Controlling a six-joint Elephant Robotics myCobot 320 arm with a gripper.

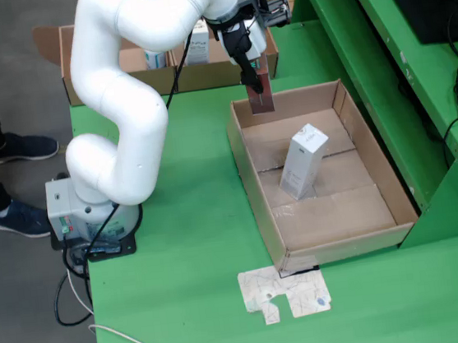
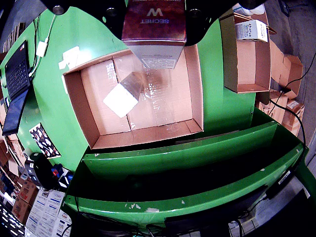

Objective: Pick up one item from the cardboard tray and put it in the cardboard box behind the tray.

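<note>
The end effector (image 1: pixel 257 85), clamped on a maroon carton (image 2: pixel 154 19), was held above the tray's (image 1: pixel 257 186) far edge, mid-transfer; carriage onward to the box (image 1: pixel 160 78) at the bench's (image 1: pixel 180 251) far edge was judged next.

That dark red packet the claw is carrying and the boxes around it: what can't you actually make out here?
- Red packet: wrist view, top cut off by the frame edge; only "SECRET" and "W" read.
- Claw: fixed view, fingers too small to tell apart from the packet.
- Back cardboard box: fixed view, the arm hides much of its inside.
- White carton in the tray: print too small to read.
</note>
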